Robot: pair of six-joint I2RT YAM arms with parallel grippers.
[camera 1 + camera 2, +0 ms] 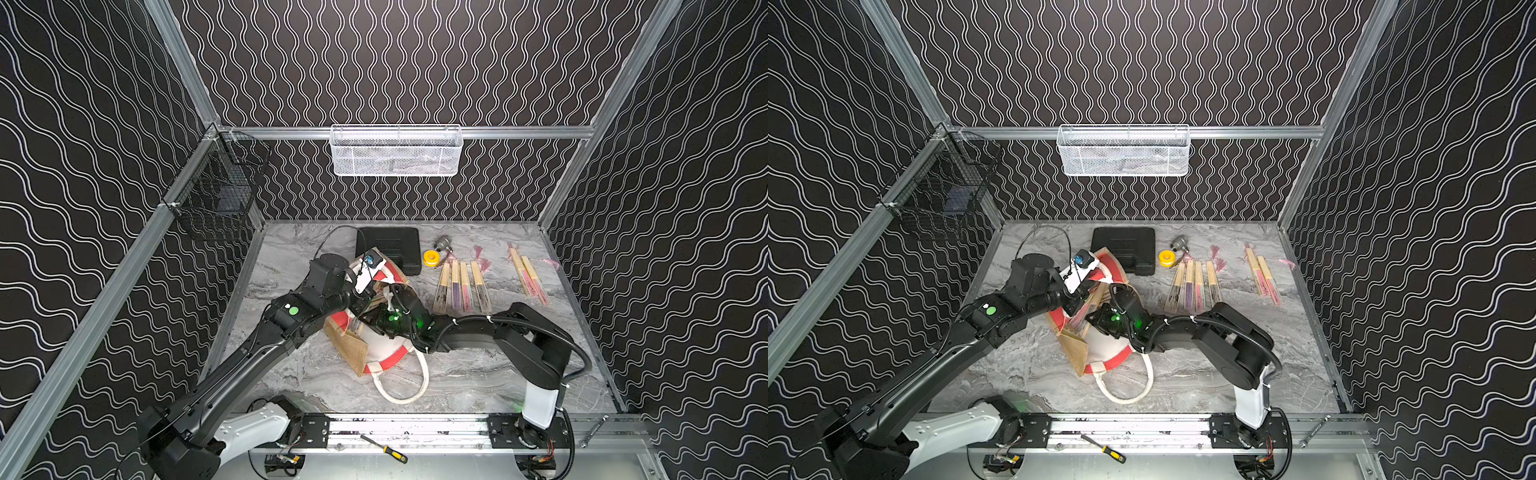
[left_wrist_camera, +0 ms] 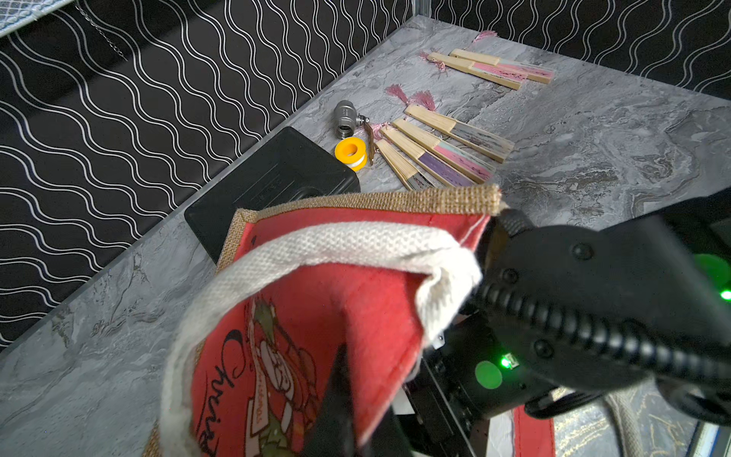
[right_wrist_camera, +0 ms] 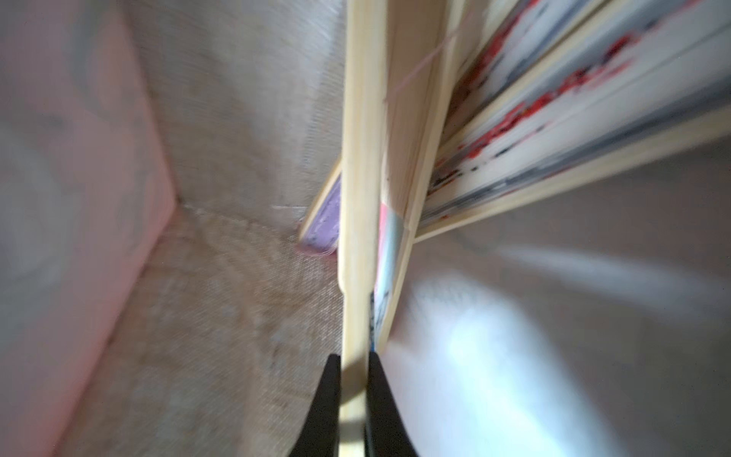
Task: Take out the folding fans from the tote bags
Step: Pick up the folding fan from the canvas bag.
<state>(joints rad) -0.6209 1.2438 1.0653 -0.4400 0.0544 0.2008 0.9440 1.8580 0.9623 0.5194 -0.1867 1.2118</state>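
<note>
The left claw (image 2: pixel 352 395) is clenched on the tote bag (image 1: pixel 347 351). It pinches the red printed side panel just under the white-lined rim, at the side of the bag's mouth nearer the back wall. The bag sits on the grey marbled counter (image 1: pixel 478 374) beneath both claws. One white rope handle (image 1: pixel 401 401) lies loose on the counter, nearer the robot's base than either claw.

A little nearer the robot's base than the left claw, the right claw (image 3: pixel 353 376) is down inside the bag; in both top views its tips are hidden by its own wrist. The right wrist view shows its two dark fingers (image 3: pixel 326 399) grasping the pale bamboo edge of one folding fan (image 3: pixel 358 178), which leans inside the bag by the jute wall. More fans inside the bag (image 3: pixel 534 110) touch the gripped one: white pleats with red and dark print, and a purple one behind.

Right of the right claw, outside the bag, four fans (image 1: pixel 461 286) lie side by side on the counter, tassels toward the back wall. Further right, well apart from both claws, two more fans (image 1: pixel 530 276) lie touching each other near the right wall. Beyond the claws, a black case (image 1: pixel 390 247) lies just beside the bag. A yellow tape roll (image 1: pixel 431 257) and a metal valve (image 1: pixel 444 243) lie between the case and the row of four.
</note>
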